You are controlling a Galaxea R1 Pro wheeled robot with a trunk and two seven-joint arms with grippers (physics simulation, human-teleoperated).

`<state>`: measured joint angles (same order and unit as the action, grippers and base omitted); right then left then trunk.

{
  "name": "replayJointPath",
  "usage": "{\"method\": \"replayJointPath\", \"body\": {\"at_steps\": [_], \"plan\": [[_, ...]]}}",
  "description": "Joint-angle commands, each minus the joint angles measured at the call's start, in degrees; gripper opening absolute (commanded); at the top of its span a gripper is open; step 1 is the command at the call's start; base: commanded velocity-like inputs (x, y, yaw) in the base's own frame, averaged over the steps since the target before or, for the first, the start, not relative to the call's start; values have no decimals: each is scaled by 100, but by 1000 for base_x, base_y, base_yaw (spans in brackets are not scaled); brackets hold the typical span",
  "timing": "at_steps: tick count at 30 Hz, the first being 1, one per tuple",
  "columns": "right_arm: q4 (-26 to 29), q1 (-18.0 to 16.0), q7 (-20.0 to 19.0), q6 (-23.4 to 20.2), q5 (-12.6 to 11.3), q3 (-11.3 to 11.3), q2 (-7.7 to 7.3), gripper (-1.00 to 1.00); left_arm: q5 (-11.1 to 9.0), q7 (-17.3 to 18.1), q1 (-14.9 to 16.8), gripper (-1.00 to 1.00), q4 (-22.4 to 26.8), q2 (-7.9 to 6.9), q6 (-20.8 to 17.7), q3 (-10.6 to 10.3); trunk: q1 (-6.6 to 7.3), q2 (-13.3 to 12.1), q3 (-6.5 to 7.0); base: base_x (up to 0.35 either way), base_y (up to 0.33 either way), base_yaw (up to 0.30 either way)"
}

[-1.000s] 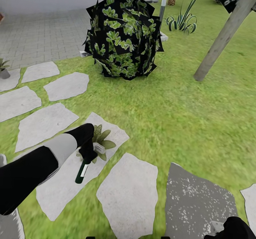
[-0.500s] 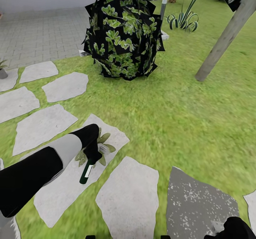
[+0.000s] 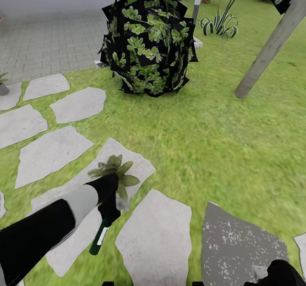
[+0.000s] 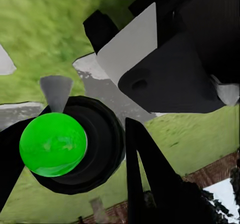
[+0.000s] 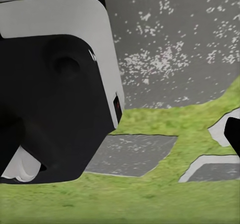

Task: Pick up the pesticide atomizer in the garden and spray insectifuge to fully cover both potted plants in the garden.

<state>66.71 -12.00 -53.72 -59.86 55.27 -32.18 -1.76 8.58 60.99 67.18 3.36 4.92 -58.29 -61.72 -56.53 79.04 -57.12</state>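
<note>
My left gripper (image 3: 109, 209) is shut on the pesticide atomizer (image 3: 100, 236), a dark green bottle with a white label that hangs tilted, base down and toward me. Its pale trigger head (image 3: 122, 199) sits just this side of a potted plant (image 3: 114, 170), a low olive rosette on a stepping stone (image 3: 140, 167). In the left wrist view the bottle's base is a bright green disc (image 4: 52, 144) between dark fingers (image 4: 145, 179). The other potted plant (image 3: 3, 84) stands at the far left edge. My right gripper (image 3: 276, 275) sits low at the bottom right, its jaws hidden.
A big dark round bush (image 3: 146, 43) stands straight ahead on the lawn, with a leaning tree trunk (image 3: 270, 48) to its right. Grey paving (image 3: 46, 39) lies at the back left. Several stepping stones (image 3: 51, 150) cross the grass, and a speckled one (image 3: 238, 247) lies near my right arm.
My left gripper has drawn back toward me with the atomizer. The rosette, half covered by the gripper before, now shows more fully beyond it. The view shifted slightly.
</note>
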Motion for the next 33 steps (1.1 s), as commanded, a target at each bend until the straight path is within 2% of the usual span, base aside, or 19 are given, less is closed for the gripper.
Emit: {"method": "replayJointPath", "body": {"at_steps": [1, 6, 20, 21, 23, 26, 33], "plan": [[3, -4, -59, -14, 53, -6, 1, 100, 76, 46, -101, -100, 10, -3, -16, 6, 0, 2, -3, 6, 4, 0], [0, -4, -59, -14, 54, -1, 1, 100, 74, 48, -282, -100, 15, -3, -16, 22, 0, 2, -3, 1, 1, 0], [0, -4, -59, -14, 49, -7, 1, 100, 73, 56, -293, -100, 15, -4, -16, 26, 0, 2, -3, 0, 0, 0], [0, -4, -59, -14, 51, -7, 1, 100, 73, 59, -293, -100, 15, -5, -16, 56, 0, 2, -3, 0, 0, 0], [0, -2, -59, -14, 48, -8, 1, 100, 73, 54, -293, -100, 17, -5, -16, 351, 0, 2, -3, 0, 0, 0], [0, -4, -59, -14, 52, -8, 1, 100, 74, 54, -293, -100, 20, -6, -16, 607, 22, -38, 15, 0, 0, 0], [-3, -4, -59, -14, 45, -12, 1, 100, 76, 49, -293, -100, 24, -8, -16, 719, 176, -318, 141, 0, 0, 0]]}}
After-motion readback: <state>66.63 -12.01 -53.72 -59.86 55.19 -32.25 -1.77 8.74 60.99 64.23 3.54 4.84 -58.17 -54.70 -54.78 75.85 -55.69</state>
